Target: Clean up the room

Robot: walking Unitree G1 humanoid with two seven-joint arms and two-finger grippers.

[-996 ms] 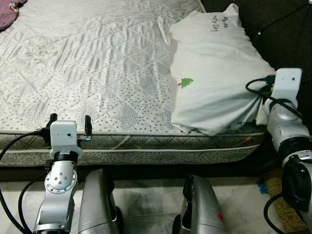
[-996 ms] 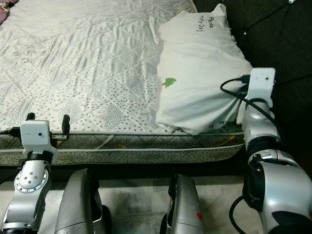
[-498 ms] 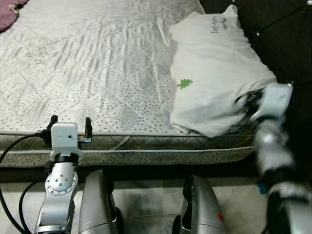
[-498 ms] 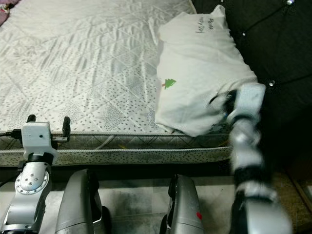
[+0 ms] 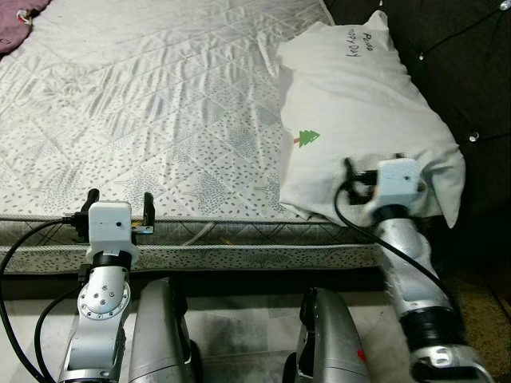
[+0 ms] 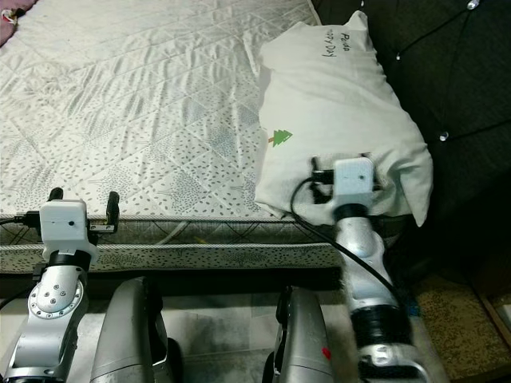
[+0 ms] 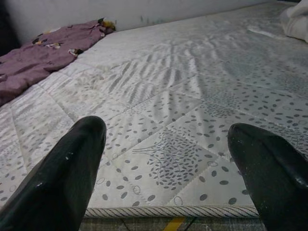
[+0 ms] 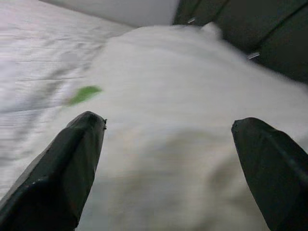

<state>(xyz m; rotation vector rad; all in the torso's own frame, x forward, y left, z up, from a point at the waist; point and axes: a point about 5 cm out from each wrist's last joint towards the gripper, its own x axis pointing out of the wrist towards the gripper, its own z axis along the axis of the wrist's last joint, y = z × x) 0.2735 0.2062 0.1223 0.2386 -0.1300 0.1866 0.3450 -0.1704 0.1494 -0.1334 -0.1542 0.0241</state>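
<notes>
A white pillow point(image 5: 359, 96) with a small green tree mark and handwriting lies on the right end of the bed's quilted mattress point(image 5: 160, 104), against the dark headboard. My right gripper point(image 5: 374, 164) is open at the pillow's near edge, pointing at it, with the pillow point(image 8: 192, 96) spread between its fingers. My left gripper point(image 5: 120, 199) is open at the mattress's front edge with nothing between its fingers point(image 7: 82, 159). A purple cloth point(image 7: 43, 53) lies crumpled at the far left corner of the bed.
A dark tufted headboard point(image 5: 471, 56) rises right of the pillow. The pillow's right corner hangs over the mattress edge. Pale floor point(image 5: 239, 319) lies below the bed front, with my two silver legs standing on it.
My right arm has swung left from the pillow's right side to its near edge. The pillow's right corner now droops free. The left arm has hardly moved.
</notes>
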